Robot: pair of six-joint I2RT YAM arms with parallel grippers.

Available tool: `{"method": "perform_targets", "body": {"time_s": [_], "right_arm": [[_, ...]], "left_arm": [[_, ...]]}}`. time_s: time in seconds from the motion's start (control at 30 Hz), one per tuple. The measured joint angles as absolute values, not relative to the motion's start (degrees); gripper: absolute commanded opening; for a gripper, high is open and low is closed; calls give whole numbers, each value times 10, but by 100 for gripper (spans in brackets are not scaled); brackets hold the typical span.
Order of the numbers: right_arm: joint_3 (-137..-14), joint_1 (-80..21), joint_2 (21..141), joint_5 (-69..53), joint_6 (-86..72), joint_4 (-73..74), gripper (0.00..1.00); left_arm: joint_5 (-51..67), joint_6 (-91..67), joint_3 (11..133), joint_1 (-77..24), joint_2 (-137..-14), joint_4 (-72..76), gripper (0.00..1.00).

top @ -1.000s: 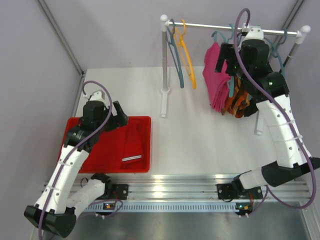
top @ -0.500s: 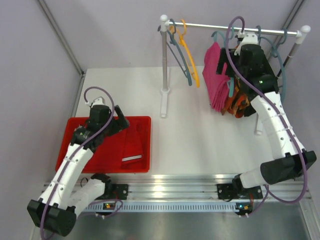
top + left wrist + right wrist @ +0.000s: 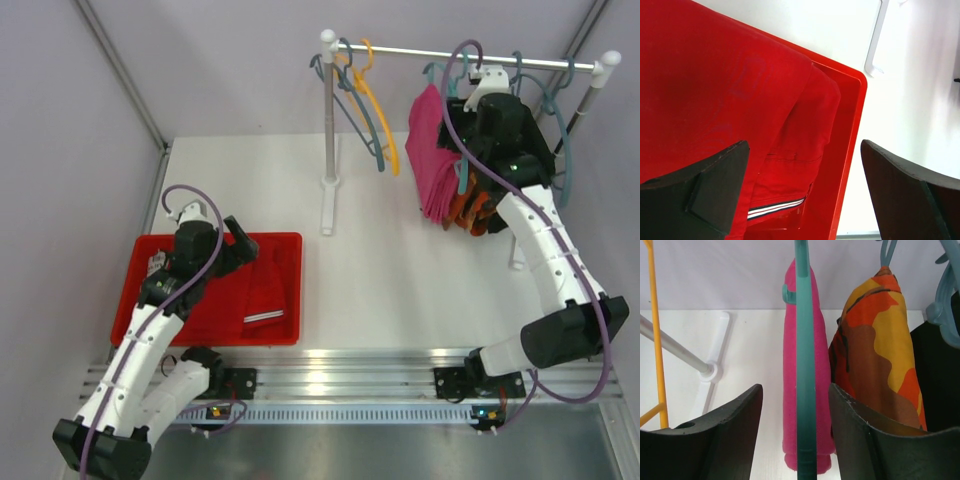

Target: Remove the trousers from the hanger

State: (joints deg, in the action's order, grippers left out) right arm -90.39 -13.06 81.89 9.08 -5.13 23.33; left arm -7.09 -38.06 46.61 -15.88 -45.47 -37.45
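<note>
risk: right gripper (image 3: 796, 407) has its jaws spread, nothing held, and the bar of the teal hanger (image 3: 805, 365) runs straight down the gap between them. closing here would likely pinch plastic rather than cloth, and a pull could then drag the hanger along the rail (image 3: 420, 51) or lift it off with the garment on it. second risk: the magenta trousers (image 3: 819, 380) hang just beside the orange camouflage trousers (image 3: 875, 350), so a wide or skewed bite could catch both. the black trousers (image 3: 940, 380) at the far right are less exposed. a downward tug on soft folded cloth may also rock the hanger and slip. position: the magenta trousers lie directly beyond the right gripper, behind the teal bar and draped over it. how far beyond the fingertips, cannot tell. left gripper (image 3: 802, 150) is also spread and empty, hovering over the red bin (image 3: 850, 140), with the red trousers (image 3: 790, 130) lying in the bin beneath it. three garments on the rail look undone.
</note>
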Motion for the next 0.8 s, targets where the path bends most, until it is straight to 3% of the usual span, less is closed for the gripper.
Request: {"method": "perform_targets", "body": {"time_s": [0.27, 0.8], "right_arm": [[-885, -128, 819, 91, -46, 221, 50], [-854, -125, 814, 91, -47, 210, 48]], "left_arm": [[-71, -380, 466, -159, -455, -367, 98], [-69, -380, 466, -159, -455, -360, 98]]}}
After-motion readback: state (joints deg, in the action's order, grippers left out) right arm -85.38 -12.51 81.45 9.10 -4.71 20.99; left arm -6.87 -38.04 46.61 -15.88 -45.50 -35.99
